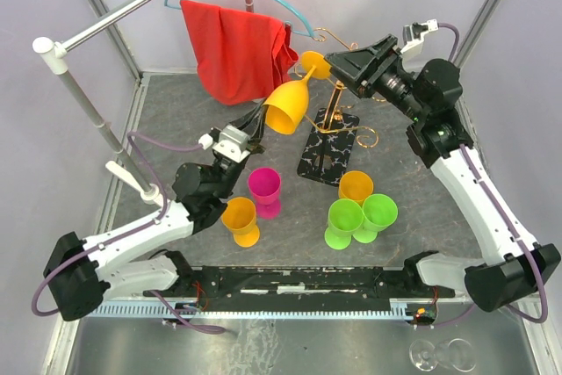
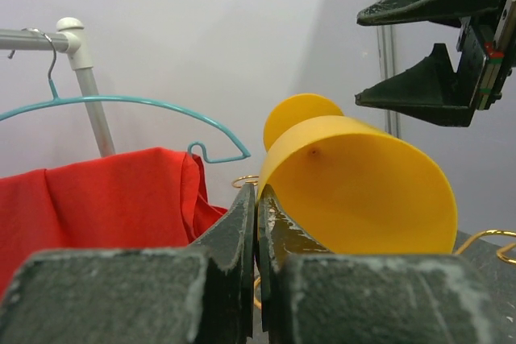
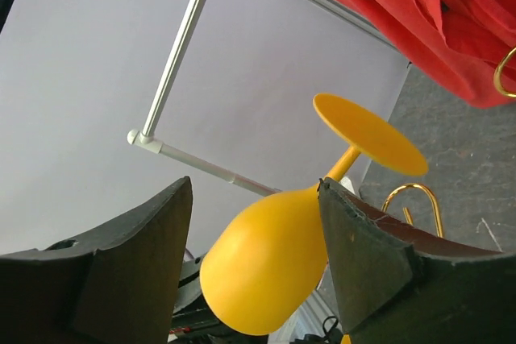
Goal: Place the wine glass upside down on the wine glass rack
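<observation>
The wine glass (image 1: 286, 106) is yellow-orange plastic. It is held tilted in the air, bowl low and left, foot (image 1: 312, 62) high and right. My left gripper (image 1: 257, 123) is shut on the bowl's rim; the left wrist view shows the jaws (image 2: 258, 195) pinching the rim of the glass (image 2: 355, 187). My right gripper (image 1: 338, 68) is open, just right of the foot. In the right wrist view the glass (image 3: 270, 259) hangs between its open fingers (image 3: 255, 187) without touching them. The gold wine glass rack (image 1: 338, 103) stands on its black marbled base (image 1: 327, 155), below and right of the glass; a gold curl (image 3: 415, 195) shows in the right wrist view.
A blue hanger with red cloth (image 1: 237, 46) hangs on a white rail (image 1: 88, 103) at the back left. On the mat in front stand a magenta cup (image 1: 265, 189), two orange cups (image 1: 240, 219) (image 1: 356, 186) and two green cups (image 1: 344, 221) (image 1: 379, 212). Clear glasses (image 1: 439, 356) lie near right.
</observation>
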